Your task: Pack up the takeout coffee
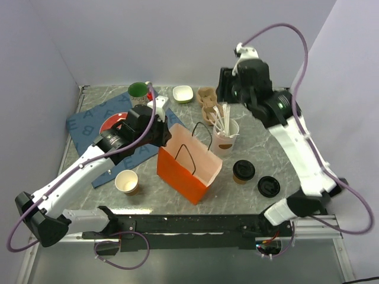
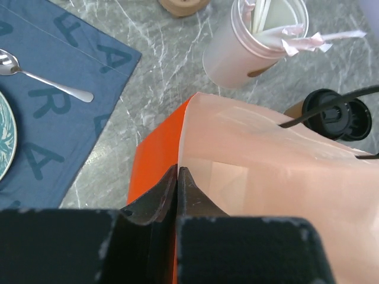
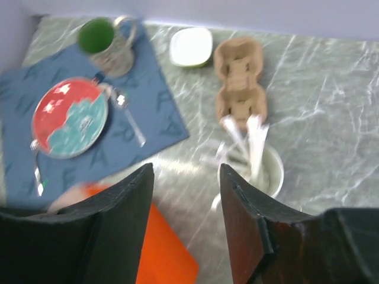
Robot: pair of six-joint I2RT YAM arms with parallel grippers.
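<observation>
Top external: takeout coffee (image 1: 243,171) stands lidded on the worktop (image 1: 296,112), just right of the orange bag (image 1: 189,163) and outside it, so packing is not done yet. Loose black lid (image 1: 268,186) lies beside it, lidless cup (image 1: 127,181) sits over by my left arm. My left end effector (image 1: 161,135) is at the bag's left rim; my right end effector (image 1: 227,90) hangs up at the back, well apart from the coffee.

Left wrist: my left end effector (image 2: 177,174) has its fingers pressed together with the bag's (image 2: 266,177) top edge running into them - I read that as a pinch on the rim, holding the mouth open. Coffee (image 2: 340,121) shows just past the far rim.

Right wrist: my right end effector (image 3: 186,171) is about half open with nothing in it - below are the bag's (image 3: 169,251) corner and the stirrer cup (image 3: 269,171). Coffee is not in this view.

Left to do, as I judge it: reach the coffee, grasp it, lower it into the bag.
</observation>
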